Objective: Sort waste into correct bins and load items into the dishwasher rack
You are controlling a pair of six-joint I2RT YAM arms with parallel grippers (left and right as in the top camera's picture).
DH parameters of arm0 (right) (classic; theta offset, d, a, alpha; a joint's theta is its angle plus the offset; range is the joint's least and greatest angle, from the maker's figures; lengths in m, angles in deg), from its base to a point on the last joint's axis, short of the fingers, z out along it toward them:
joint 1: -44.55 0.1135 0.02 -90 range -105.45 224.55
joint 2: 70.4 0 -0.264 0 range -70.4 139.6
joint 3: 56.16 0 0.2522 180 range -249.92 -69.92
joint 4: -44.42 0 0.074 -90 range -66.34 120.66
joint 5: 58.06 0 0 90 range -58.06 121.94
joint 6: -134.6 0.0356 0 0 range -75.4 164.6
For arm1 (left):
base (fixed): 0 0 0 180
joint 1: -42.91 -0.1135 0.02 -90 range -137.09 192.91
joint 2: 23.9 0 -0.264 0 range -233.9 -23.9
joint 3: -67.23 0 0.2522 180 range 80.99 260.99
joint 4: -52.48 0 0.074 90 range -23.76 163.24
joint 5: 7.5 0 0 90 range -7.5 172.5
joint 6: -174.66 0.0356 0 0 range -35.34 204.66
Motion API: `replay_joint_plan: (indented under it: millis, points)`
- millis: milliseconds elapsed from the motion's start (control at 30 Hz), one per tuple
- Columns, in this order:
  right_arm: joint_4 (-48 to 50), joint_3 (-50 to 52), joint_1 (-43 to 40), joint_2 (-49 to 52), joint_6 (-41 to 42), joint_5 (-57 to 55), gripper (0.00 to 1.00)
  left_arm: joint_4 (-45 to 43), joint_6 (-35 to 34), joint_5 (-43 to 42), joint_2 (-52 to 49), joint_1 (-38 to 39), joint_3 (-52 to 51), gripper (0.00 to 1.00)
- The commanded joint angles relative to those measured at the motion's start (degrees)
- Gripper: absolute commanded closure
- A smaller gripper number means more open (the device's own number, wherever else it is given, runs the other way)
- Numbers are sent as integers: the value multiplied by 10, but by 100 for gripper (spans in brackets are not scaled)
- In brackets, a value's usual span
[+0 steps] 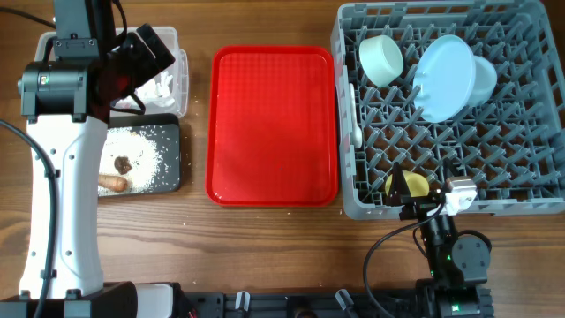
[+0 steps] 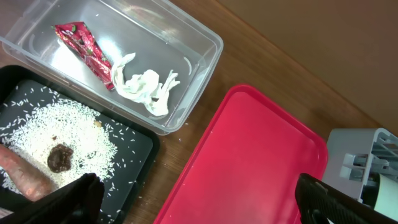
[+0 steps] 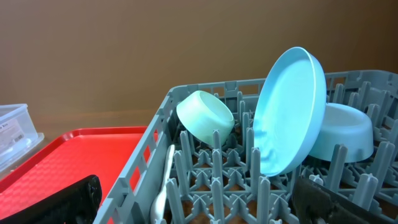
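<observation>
My left gripper (image 2: 199, 199) is open and empty above the right end of the clear tub. The clear tub (image 2: 205, 37) holds the red wrapper (image 2: 84, 46) and white tissue (image 2: 146, 87). The black tray holds rice (image 2: 68, 124), the brown lump (image 2: 60, 157) and the carrot stick (image 2: 22, 174). The grey rack (image 1: 530, 168) holds the green bowl (image 1: 381, 59), blue plate (image 1: 444, 78), blue bowl (image 1: 483, 78), white spoon (image 3: 165, 180) and yellow cup (image 1: 413, 185). My right gripper (image 3: 205, 199) is open at the rack's front edge, beside the cup.
The flat red tray (image 1: 274, 124) lies between the bins and the rack. The left arm's white body runs down the table's left side. A few rice grains lie on the wood near the black tray. Cables trail along the front edge.
</observation>
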Motion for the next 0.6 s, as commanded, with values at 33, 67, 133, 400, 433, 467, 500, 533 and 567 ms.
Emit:
replay_joint_plan:
  millis: [33, 67, 133, 400, 433, 467, 500, 533, 567]
  points:
    - [0, 1, -2, -1, 11, 9, 0, -2, 7, 5, 1, 2, 4, 0]
    - [0, 1, -2, -1, 11, 9, 0, -2, 7, 5, 1, 2, 4, 0]
    - [0, 1, -2, -1, 11, 9, 0, -1, 7, 5, 1, 2, 4, 0]
    - [0, 1, -2, -1, 11, 9, 0, -53, 45, 11, 40, 0, -61, 0]
    - [0, 1, -2, -1, 11, 9, 0, -104, 70, -12, 61, 0, -99, 0]
    - [0, 1, -2, -1, 11, 9, 0, -175, 113, -50, 96, 0, -162, 0]
    - [0, 1, -2, -1, 11, 9, 0, -237, 149, -73, 138, 0, -232, 0]
    - [0, 1, -2, -1, 11, 9, 0, -281, 165, -79, 175, 0, -292, 0]
    - [0, 1, -2, -1, 11, 9, 0, -313, 170, -79, 210, 0, -342, 0]
